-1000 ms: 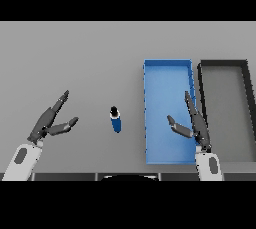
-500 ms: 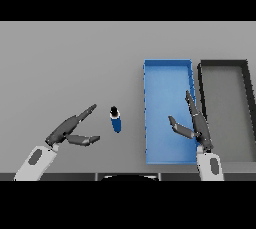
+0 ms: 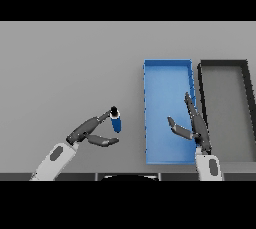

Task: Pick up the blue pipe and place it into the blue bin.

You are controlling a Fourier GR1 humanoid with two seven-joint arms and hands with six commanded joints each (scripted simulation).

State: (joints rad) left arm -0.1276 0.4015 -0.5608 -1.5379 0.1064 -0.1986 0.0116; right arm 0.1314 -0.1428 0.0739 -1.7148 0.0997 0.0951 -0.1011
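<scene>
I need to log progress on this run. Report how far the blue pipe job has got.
Done: nothing is placed yet; the blue bin holds no pipe. In hand: the left hand has reached the blue pipe, fingertips at its top and thumb open below, not yet closed round it. The right hand hovers open over the bin. Left: grasp, lift, carry right, release into the bin.

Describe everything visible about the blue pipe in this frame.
The blue pipe is a short, glossy blue cylinder with a dark cap at its far end, standing on the grey table left of the blue bin, outside it. The left hand reaches it from the left, fingertips at its top; a firm grip cannot be confirmed.
</scene>
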